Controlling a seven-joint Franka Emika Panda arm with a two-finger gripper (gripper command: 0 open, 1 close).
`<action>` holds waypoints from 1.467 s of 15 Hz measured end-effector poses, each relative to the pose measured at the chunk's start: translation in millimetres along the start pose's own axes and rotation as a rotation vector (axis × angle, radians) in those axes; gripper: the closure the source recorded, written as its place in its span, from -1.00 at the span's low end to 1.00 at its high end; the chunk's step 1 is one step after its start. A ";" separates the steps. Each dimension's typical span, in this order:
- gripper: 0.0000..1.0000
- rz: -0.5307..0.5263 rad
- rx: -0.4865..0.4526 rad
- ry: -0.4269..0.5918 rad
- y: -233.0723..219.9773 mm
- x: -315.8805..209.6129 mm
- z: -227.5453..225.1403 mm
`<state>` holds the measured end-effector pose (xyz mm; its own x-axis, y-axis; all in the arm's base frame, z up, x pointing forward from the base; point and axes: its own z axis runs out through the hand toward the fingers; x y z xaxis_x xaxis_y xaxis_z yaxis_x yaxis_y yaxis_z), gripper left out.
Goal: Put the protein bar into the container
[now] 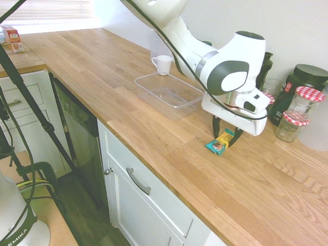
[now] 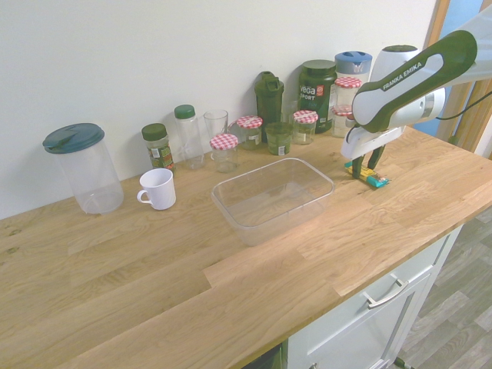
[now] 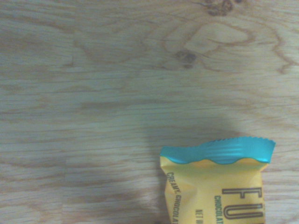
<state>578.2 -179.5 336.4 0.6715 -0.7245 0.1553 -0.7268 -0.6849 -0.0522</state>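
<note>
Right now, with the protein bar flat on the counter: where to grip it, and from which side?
Take the protein bar across its narrow width, near mid-length, coming straight down from above. It lies flat on the wooden counter, so the long edges are the only faces the fingers can pinch. The gripper already points down with a finger on either side of it.

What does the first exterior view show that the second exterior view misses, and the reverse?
Only the first: the dishwasher under the counter, and a carton at the far end.
Only the second: the big tub with a teal lid, two spice bottles and the glass.
Both: the gripper with a jaw on either side of the bar on the wood, the empty container, the mug.
</note>
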 end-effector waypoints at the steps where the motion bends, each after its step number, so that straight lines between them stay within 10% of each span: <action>1: 1.00 0.000 0.000 -0.001 -0.4 0.4 0.1; 9: 1.00 0.005 0.011 0.012 -0.9 6.7 -11.7; 13: 1.00 -0.030 0.056 0.063 -12.5 -2.7 -87.8; 22: 1.00 -0.158 0.071 0.119 -117.9 -126.7 -144.0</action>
<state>558.0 4.2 465.0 0.7517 -0.5960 0.2824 -0.5989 -0.7961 -0.0862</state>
